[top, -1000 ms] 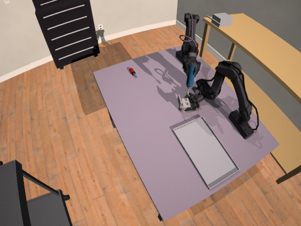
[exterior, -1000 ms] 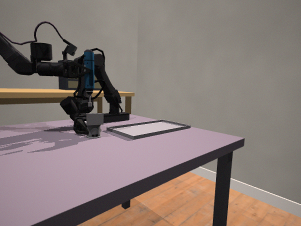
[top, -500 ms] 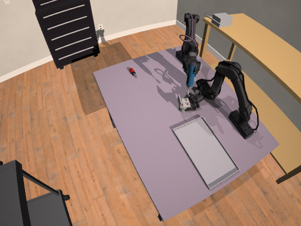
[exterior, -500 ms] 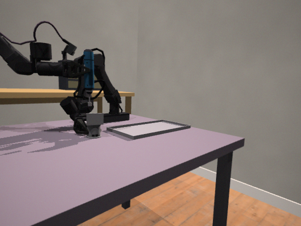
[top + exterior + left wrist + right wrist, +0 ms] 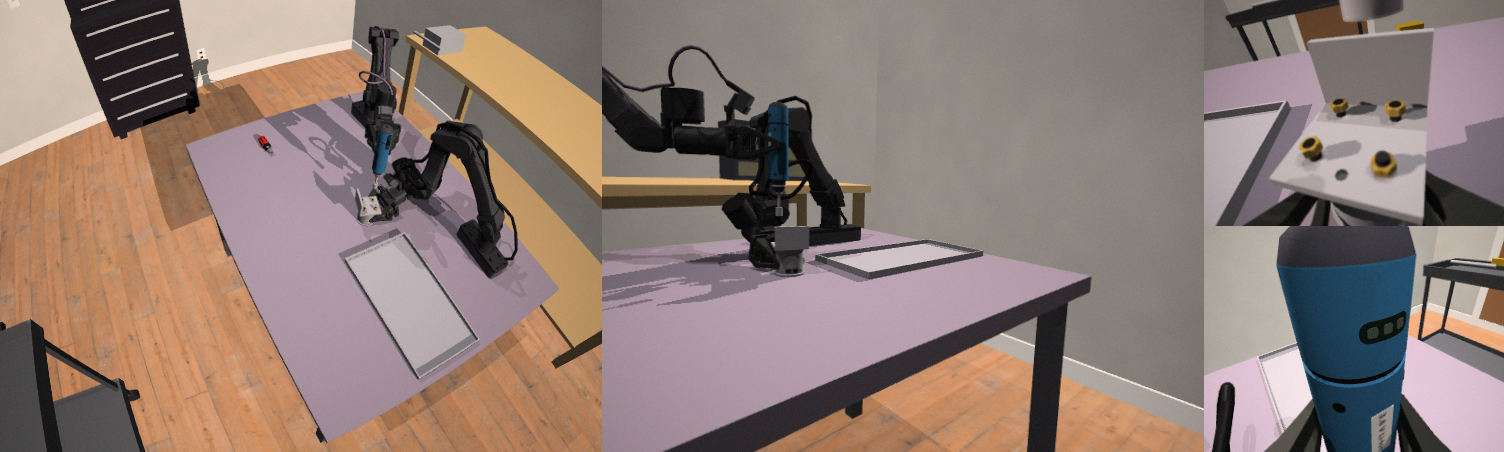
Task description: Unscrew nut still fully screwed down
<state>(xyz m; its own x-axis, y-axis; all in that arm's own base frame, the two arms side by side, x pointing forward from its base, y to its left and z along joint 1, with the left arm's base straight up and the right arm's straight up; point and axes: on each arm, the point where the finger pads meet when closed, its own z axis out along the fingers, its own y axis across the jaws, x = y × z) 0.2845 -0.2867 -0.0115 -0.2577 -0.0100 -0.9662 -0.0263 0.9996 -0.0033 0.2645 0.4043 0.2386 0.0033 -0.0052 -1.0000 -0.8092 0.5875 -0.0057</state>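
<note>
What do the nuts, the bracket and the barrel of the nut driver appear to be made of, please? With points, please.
Nuts [image 5: 1383,164]: probably brass, judging by their yellow-gold colour and soft sheen.
Bracket [image 5: 792,238] [image 5: 1374,67]: matte pale grey, perhaps painted metal or plastic; its thin flat plates fit either.
Nut driver's barrel [image 5: 382,152] [image 5: 778,150] [image 5: 1349,321]: likely smooth plastic, evenly blue with a dark cap.
</note>
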